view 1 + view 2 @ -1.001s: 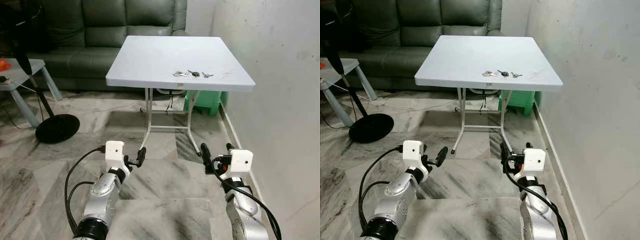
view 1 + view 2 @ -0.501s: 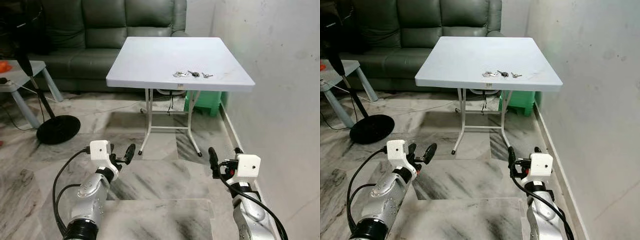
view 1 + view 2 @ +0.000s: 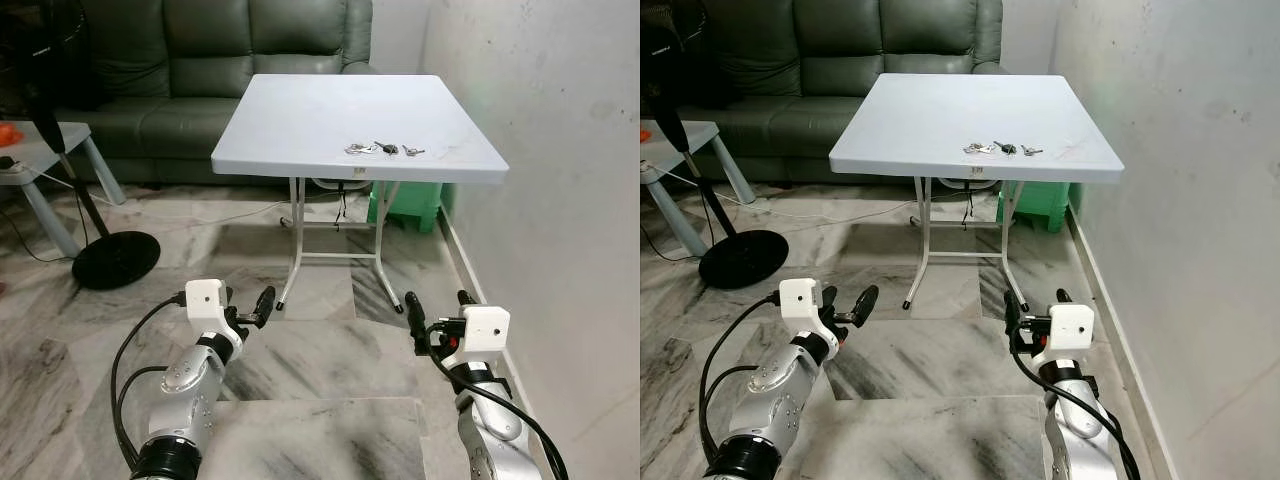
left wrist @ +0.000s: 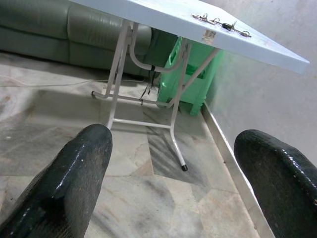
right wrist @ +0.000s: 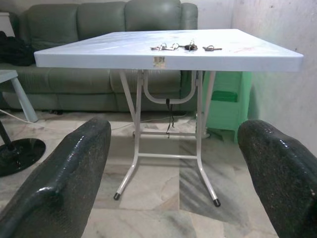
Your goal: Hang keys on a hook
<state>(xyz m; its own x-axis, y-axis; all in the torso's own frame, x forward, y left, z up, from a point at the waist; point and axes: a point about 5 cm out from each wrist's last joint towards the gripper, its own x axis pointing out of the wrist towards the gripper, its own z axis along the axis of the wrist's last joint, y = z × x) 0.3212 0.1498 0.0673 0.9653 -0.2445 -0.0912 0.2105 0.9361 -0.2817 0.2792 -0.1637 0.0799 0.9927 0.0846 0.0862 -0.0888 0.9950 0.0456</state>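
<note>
Metal keys [image 3: 384, 149] on smooth matt plastic table [image 3: 300, 120].

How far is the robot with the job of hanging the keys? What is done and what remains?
Nothing looks done yet. The keys lie on the white table, near its front edge. Both end effectors, left and right, are open and empty, held at about table-top height, short of the table. No hook can be seen. Left to do: approach, pick up the keys, find the hook and hang them.
</note>
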